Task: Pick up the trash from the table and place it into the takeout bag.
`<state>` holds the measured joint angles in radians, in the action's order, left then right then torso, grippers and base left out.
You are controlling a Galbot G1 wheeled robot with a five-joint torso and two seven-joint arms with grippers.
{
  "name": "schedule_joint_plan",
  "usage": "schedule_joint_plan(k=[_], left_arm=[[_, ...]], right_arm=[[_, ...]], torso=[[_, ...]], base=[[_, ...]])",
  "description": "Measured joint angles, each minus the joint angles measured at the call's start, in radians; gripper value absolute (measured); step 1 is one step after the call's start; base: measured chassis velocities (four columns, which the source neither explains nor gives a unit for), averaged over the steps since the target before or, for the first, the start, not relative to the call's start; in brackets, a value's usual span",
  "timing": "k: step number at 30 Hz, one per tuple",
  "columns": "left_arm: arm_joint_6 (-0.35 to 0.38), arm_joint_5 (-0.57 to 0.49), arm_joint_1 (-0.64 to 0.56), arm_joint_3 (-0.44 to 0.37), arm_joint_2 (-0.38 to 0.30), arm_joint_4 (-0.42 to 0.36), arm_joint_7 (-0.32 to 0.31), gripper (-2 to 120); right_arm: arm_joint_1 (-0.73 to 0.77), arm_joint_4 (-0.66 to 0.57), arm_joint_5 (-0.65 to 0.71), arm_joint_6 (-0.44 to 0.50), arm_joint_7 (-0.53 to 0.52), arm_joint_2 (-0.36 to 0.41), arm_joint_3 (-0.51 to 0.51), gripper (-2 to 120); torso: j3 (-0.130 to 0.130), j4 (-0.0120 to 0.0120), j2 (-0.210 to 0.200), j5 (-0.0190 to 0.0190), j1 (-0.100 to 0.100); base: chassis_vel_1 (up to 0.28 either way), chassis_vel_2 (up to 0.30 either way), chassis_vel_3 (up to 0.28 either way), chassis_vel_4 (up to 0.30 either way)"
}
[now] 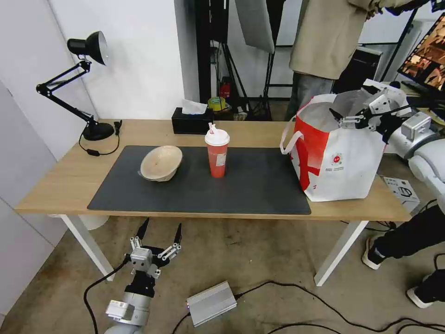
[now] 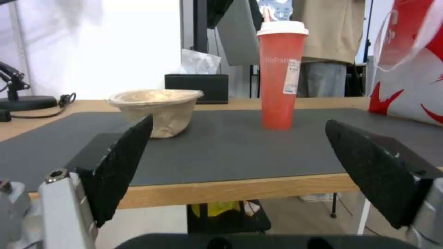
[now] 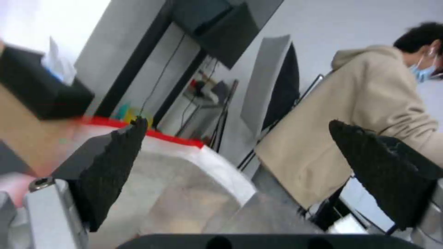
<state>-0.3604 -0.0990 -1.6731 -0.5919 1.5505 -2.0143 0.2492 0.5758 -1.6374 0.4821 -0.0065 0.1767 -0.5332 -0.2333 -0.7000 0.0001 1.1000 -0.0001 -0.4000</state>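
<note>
Now right gripper (image 1: 348, 110), jaws apart, over takeout bag (image 1: 340, 160) at worktop (image 1: 60, 178) right end; left gripper (image 1: 158, 231), jaws apart, below near edge.

beige bowl (image 1: 161, 162) (tilted), red cup (image 1: 217, 154) upright

my left gripper (image 1: 160, 230): two black pointy fingers on a silver block | my left arm: round, silver-grey, black cable at its side | my right gripper (image 1: 348, 112): black fingers, silver links | my finger pads (image 2: 121, 162): black, rough, screw just below
</note>
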Motion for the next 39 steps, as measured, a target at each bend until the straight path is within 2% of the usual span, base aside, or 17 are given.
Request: schedule_joint_plan(k=[6,8,10,11,18,29,39], left_arm=[[0.017,0.002,0.001,-0.002,0.003,-0.02,0.0,100],[0.027,0.006,0.004,-0.006,0.005,-0.033,-0.002,100],[0.027,0.006,0.004,-0.006,0.005,-0.033,-0.002,100],[0.033,0.009,0.004,-0.008,0.006,-0.044,-0.002,100],[0.042,0.014,-0.007,-0.017,0.01,-0.083,-0.003,100],[0.046,0.018,-0.026,-0.031,0.001,-0.133,-0.007,100],[0.062,0.017,-0.026,-0.036,-0.01,-0.163,-0.009,100]], right_arm=[[0.053,-0.087,0.046,0.0,-0.056,0.003,-0.036,100],[0.117,-0.169,0.085,0.0,-0.118,-0.011,-0.069,100],[0.117,-0.169,0.085,0.0,-0.118,-0.011,-0.069,100],[0.171,-0.221,0.095,0.002,-0.152,-0.029,-0.096,100],[0.259,-0.307,0.103,0.006,-0.207,-0.087,-0.143,100],[0.334,-0.396,0.095,0.018,-0.244,-0.154,-0.18,100],[0.504,-0.526,0.056,0.037,-0.246,-0.217,-0.259,100]], torso=[[0.0,-0.0001,0.0,0.0,0.0],[0.0,-0.0001,0.0,0.0,0.0],[0.0,-0.0001,0.0,0.0,0.0],[0.0,0.0,0.0,0.0,0.0],[0.0,-0.0001,0.0,0.0001,0.0],[0.0,0.0,0.0,0.0,0.0],[0.0,0.0,0.0,0.0,0.0]], base=[[0.0,0.0,0.0,0.0],[0.0,0.0,0.0,0.0],[0.0,0.0,0.0,0.0],[0.0,0.0,0.0,0.0],[0.0,0.0,0.0,0.0],[0.0,0.0,0.0,0.0],[0.0,0.0,0.0,0.0]])
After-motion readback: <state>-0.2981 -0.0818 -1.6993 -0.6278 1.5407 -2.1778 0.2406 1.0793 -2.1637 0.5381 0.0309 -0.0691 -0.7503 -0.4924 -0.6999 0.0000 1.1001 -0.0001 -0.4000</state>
